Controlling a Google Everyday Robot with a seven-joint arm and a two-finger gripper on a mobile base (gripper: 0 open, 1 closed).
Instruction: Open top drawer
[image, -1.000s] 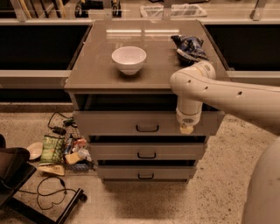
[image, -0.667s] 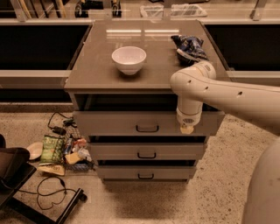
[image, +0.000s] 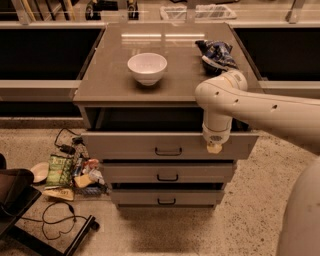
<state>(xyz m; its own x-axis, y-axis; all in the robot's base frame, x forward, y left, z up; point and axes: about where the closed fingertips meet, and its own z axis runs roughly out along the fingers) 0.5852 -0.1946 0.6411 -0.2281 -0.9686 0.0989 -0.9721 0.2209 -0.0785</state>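
The top drawer (image: 125, 144) is the tallest, widest grey front of the cabinet, with a small dark centre handle (image: 168, 150). It stands pulled out a little, with a dark gap above it under the cabinet top (image: 115, 85). My white arm reaches in from the right across the cabinet's right corner. My gripper (image: 215, 146) points down at the drawer's upper right edge, to the right of the handle. Its end shows only as a small tan tip against the drawer front.
A white bowl (image: 147, 67) and a crumpled blue bag (image: 215, 54) sit on the cabinet top. Two shorter drawers (image: 168, 173) (image: 167, 198) lie below, shut. Snack packets and cables (image: 65, 172) litter the floor at left, beside a dark chair base (image: 20, 200).
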